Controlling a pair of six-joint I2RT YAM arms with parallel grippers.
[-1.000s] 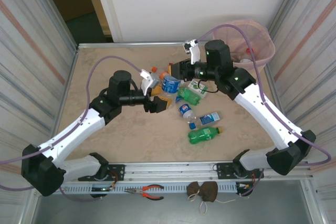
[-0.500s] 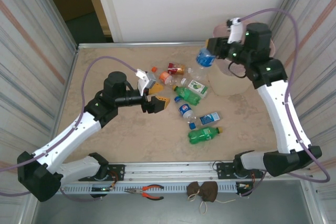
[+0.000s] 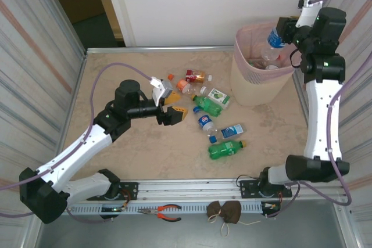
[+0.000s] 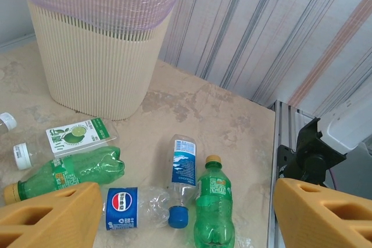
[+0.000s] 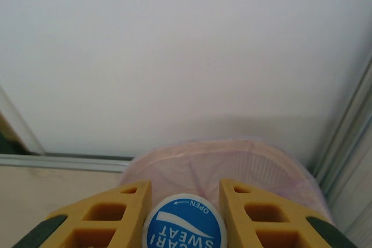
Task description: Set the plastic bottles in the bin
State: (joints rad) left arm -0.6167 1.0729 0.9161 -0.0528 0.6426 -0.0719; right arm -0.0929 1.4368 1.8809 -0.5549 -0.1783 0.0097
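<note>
Ana: Right arm has swung from the pile at mid-frame to the upper right of the top view, carrying a bottle along.

Ben: Where is that held bottle (image 3: 275, 38) now?

Ana: Clenched in the right gripper (image 3: 283, 31), tilted, over the right side of the bin's (image 3: 249, 88) mouth and above the rim. In the right wrist view its blue cap (image 5: 184, 225) sits between the two orange fingers (image 5: 125, 204) at bottom centre, with the pink bin (image 5: 232, 158) just beyond.

Ben: Anything already inside?

Ana: A few binned bottles (image 3: 263, 60) show below the held one.

Ben: And the left gripper (image 3: 176, 108)?

Ana: Barely shifted, left of centre. Jaws parted, grasping nothing, pointing right at the loose ones on the table (image 3: 128, 143).

Ben: Which lie closest?

Ana: The Pepsi bottle (image 3: 204, 121) is just right of the fingertips and slightly lower. Above it is a green bottle (image 3: 208, 105), with the lime-label bottle (image 3: 218, 96) touching that. Lower right are the blue-label bottle (image 3: 231, 130) and a second green bottle (image 3: 225, 148). The brown bottle (image 3: 195, 75) lies above the gripper, near top centre.

Ben: From the left wrist?

Ana: The Pepsi bottle (image 4: 125, 207) and second green bottle (image 4: 214, 207) lie at the bottom of the frame, in the gap between the fingers. The bin (image 4: 93, 68) stands upper left, well apart.
</note>
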